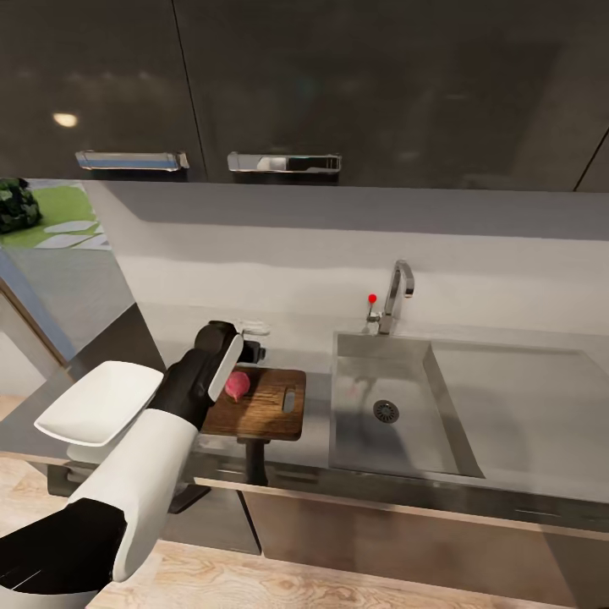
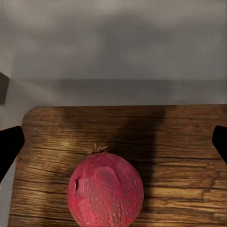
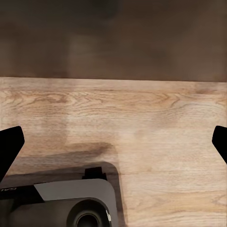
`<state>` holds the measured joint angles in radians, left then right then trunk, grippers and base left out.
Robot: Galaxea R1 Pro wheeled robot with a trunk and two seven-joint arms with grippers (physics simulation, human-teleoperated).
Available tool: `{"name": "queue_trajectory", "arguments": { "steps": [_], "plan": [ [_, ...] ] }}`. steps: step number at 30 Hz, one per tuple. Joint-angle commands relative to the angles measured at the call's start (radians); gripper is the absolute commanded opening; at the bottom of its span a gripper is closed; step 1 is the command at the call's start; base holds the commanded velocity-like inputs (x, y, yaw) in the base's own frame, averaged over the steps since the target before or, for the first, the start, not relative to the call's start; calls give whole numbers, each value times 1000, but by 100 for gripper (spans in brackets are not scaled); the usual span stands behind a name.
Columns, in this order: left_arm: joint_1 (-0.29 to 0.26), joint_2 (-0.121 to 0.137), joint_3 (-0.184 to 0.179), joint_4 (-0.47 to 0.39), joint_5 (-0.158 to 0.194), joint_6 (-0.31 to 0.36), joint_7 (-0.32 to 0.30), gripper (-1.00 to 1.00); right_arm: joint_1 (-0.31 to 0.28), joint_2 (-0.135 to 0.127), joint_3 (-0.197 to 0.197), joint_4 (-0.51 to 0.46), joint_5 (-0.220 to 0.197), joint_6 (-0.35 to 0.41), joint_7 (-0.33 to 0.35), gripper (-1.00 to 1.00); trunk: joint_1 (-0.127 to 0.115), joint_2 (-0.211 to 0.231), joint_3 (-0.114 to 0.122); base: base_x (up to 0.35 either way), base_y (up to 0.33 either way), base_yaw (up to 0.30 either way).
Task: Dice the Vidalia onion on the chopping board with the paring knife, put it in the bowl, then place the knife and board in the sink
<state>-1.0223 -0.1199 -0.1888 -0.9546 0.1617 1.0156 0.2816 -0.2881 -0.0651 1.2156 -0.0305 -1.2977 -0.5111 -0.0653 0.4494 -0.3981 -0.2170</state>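
Grey countertop [image 1: 315, 423], unlabelled onion [image 2: 105, 191] aboard

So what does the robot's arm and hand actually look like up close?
The left arm is made of smooth rounded shells: glossy white along the forearm, black at the elbow and wrist sections. No cables or markings show on it. In the wrist cameras, the fingers of each hand appear as plain black tapered tips at the picture's edges.

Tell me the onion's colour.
Pinkish-red with faint streaks, the onion shows best in the left wrist view, lying on the brown board.
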Motion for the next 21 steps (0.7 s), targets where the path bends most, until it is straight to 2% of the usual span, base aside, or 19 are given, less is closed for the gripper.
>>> {"name": "queue_trajectory", "arguments": {
  "steps": [1, 7, 21],
  "plan": [
    [-1, 0, -2, 0, 10, 3, 10, 100, 0, -1, 8, -3, -5, -1, -7, 100, 1, -2, -2, -41, 0, 0],
    [-1, 0, -2, 6, 10, 3, 10, 100, 0, -1, 8, -3, -5, -1, -7, 100, 1, -2, -2, -226, 0, 0],
    [-1, 0, -3, 50, 10, 2, 11, 100, 0, -1, 8, -3, -5, -1, -7, 100, 1, -2, -2, -332, 0, 0]
  ]
}}
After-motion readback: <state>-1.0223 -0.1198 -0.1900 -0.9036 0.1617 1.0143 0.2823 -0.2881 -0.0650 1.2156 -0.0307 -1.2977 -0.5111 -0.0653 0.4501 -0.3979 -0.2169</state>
